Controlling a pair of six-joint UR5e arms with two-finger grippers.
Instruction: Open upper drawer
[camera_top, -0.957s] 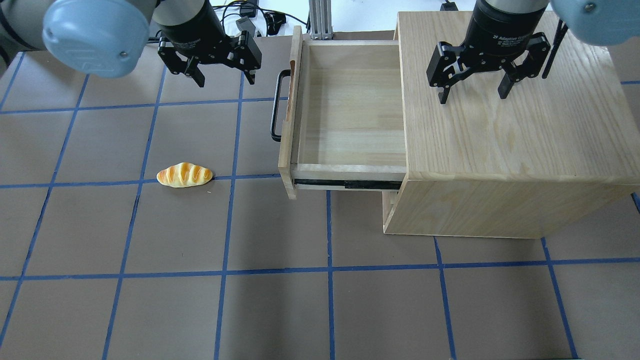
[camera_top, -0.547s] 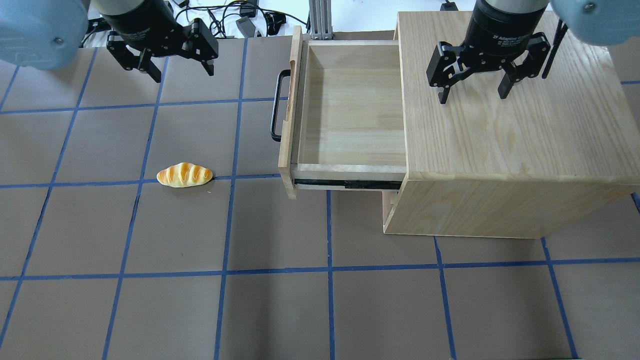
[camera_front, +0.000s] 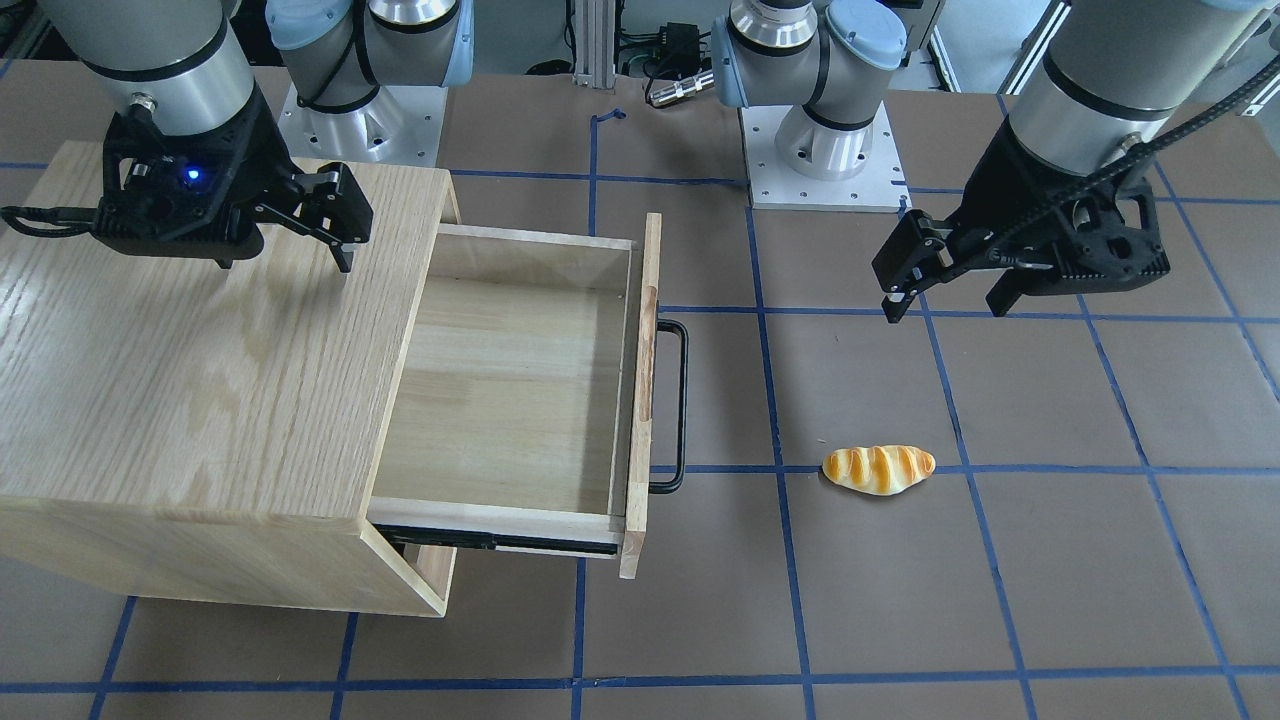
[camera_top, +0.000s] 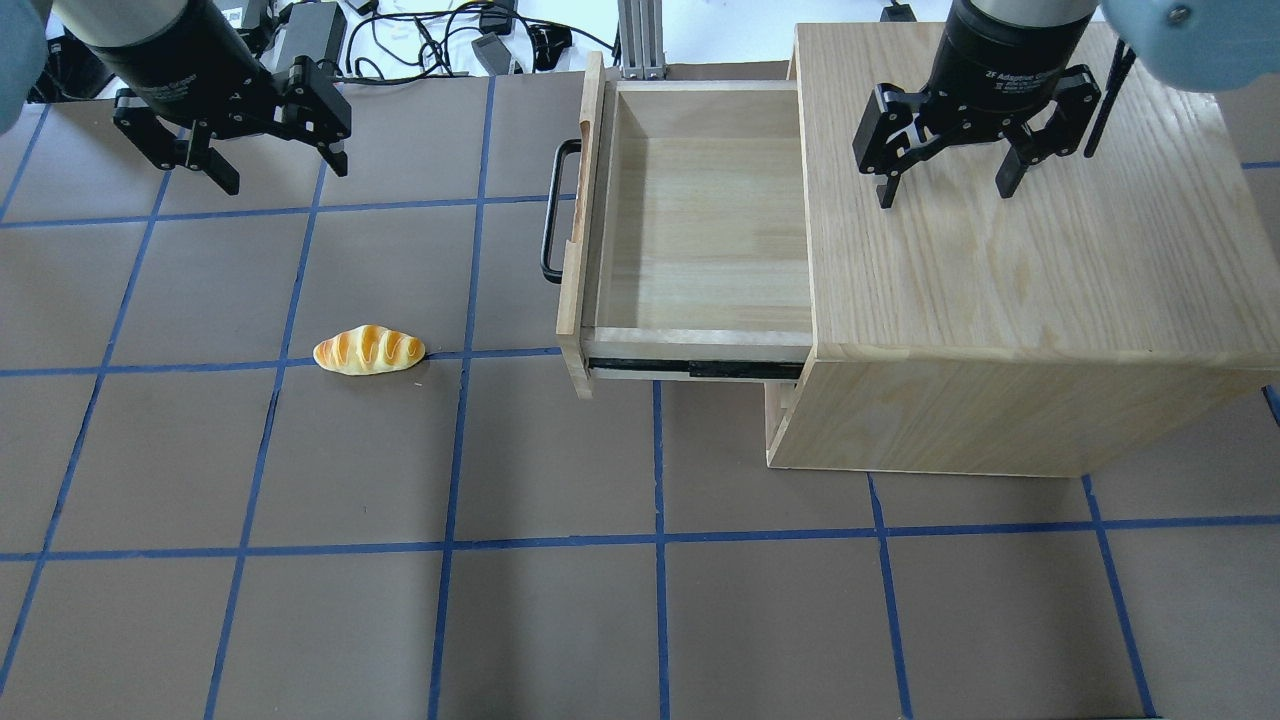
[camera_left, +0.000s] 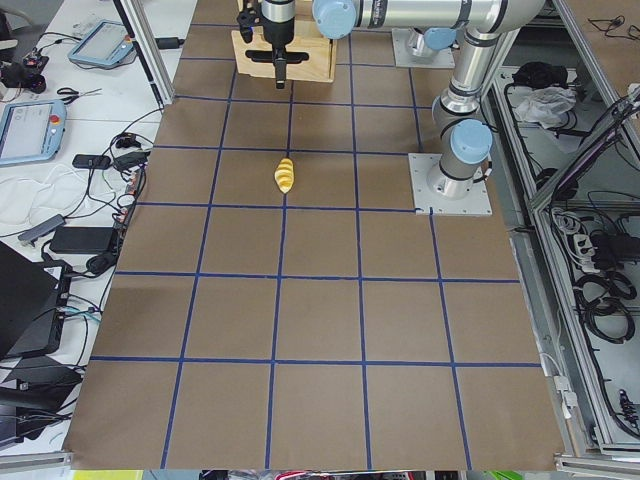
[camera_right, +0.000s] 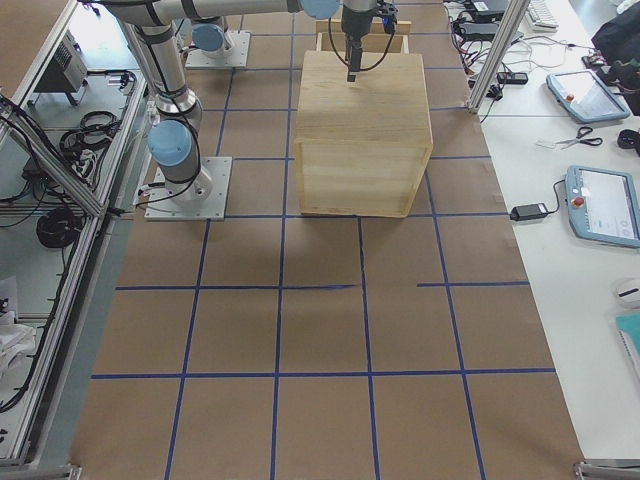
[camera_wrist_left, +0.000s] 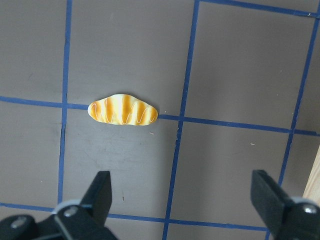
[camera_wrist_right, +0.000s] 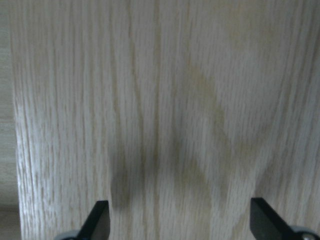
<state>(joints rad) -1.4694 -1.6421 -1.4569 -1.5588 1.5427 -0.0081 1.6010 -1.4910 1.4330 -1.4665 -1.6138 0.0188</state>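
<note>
Since a second ago, the left gripper (camera_top: 283, 172) has slid away from the drawer front toward the robot's left. It now hangs over bare table (camera_top: 560, 620) with its fingers (camera_wrist_left: 100, 192) spread wide and nothing between them. In the left wrist view, a toy bread roll (camera_top: 369, 350) lies on a blue tape line beyond those fingers, well apart from them. The right gripper (camera_top: 945, 195) has kept its place above the top of the oak-grain cabinet (camera_top: 1010, 290), likewise spread and empty, its tips clear of the wood. The upper drawer (camera_top: 700, 230) stands pulled far out of the cabinet toward the robot's left, with its pale interior bare and a black slide rail (camera_top: 700, 368) exposed along its side. Its black bar handle (camera_top: 550, 215) is free of both grippers, and the roll lies about as far from the robot as the handle, off to its left.
</note>
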